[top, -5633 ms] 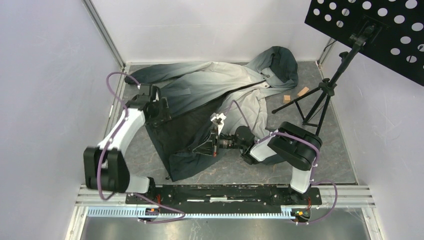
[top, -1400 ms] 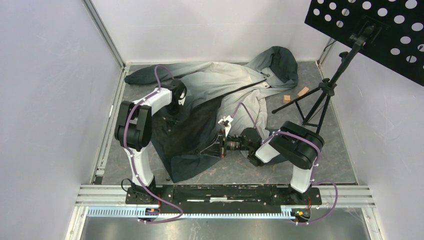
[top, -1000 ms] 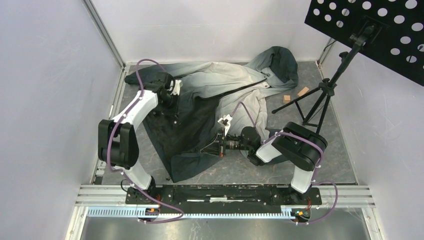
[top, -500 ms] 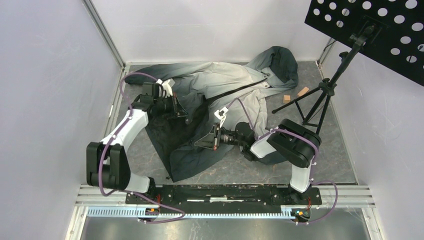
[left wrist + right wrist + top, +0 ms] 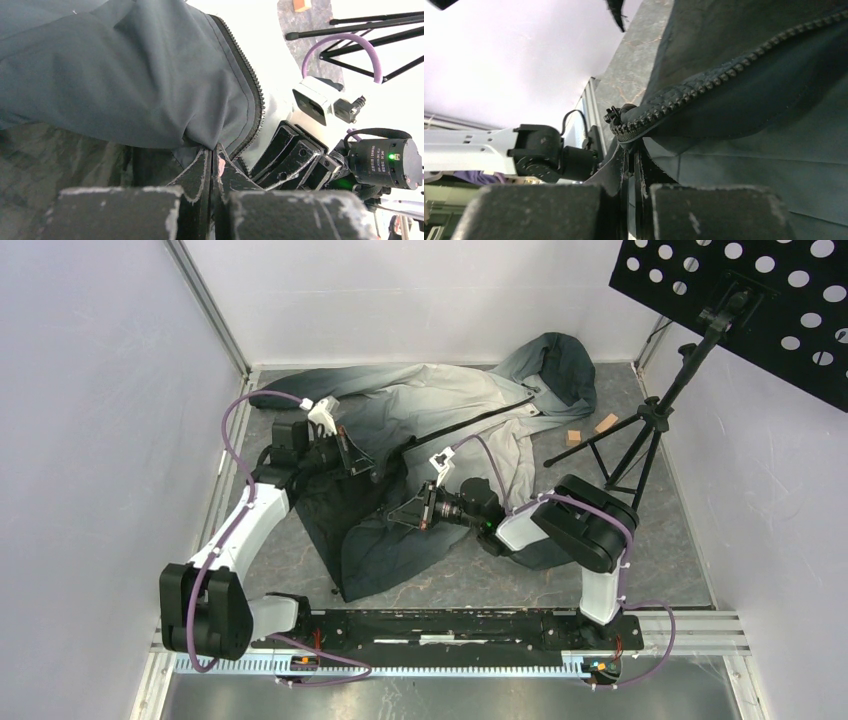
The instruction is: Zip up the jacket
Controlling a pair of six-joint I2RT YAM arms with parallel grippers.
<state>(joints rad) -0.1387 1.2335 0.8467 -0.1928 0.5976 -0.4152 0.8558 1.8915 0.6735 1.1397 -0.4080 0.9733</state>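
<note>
The jacket (image 5: 440,400) sprawls over the table (image 5: 670,550), one sleeve toward ten o'clock and the hood toward one. My left gripper (image 5: 212,156) is clenched on dark fabric just beside the zipper teeth (image 5: 257,102). My right gripper (image 5: 631,150) pinches a toothed edge near its end. The cloth looks soft, light and floppy — likely to bunch and slip — so I'd grip close to the teeth, where it's probably stiffest.
</note>
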